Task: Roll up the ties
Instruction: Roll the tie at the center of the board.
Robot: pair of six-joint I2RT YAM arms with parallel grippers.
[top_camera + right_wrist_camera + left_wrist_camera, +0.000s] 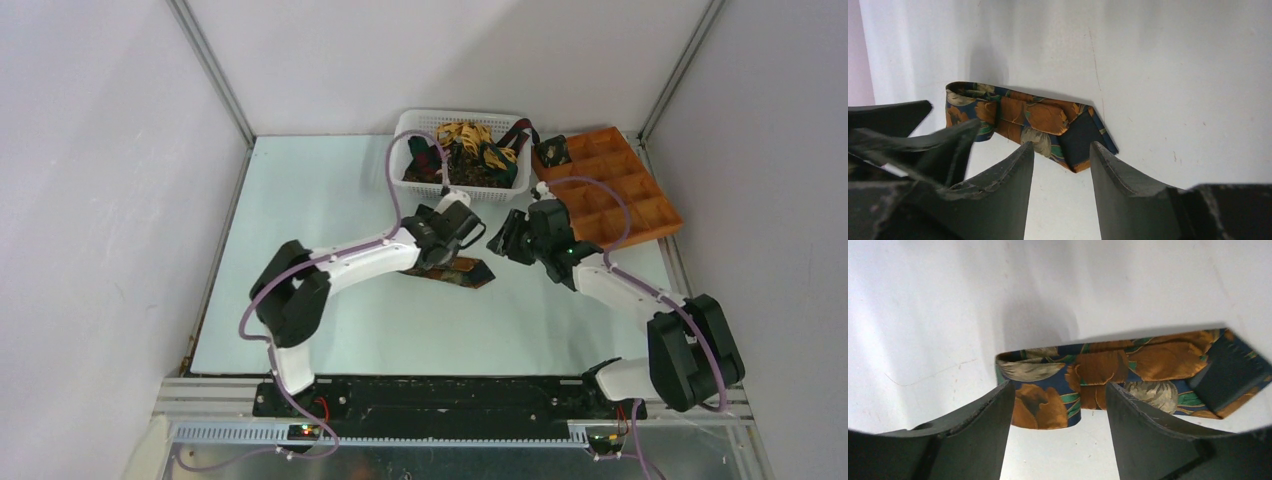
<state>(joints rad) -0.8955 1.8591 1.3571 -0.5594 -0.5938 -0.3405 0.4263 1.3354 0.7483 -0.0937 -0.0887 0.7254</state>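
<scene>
A folded tie [463, 271] with an orange, blue and green flower pattern lies flat on the pale table, its pointed tip to the right. It fills the middle of the left wrist view [1108, 371] and shows in the right wrist view [1033, 122]. My left gripper [441, 251] hovers just over its left part, open and empty [1057, 390]. My right gripper [503, 243] is open and empty [1062, 147], just right of the tie's tip. More ties [470, 150], yellow-gold, maroon and dark, are piled in the white basket. A rolled dark coil [555, 151] sits in the tray.
The white plastic basket [408, 127] stands at the back centre. The orange-brown compartment tray [640, 190] lies at the back right. Grey walls close in both sides. My left fingers show in the right wrist view [923, 140].
</scene>
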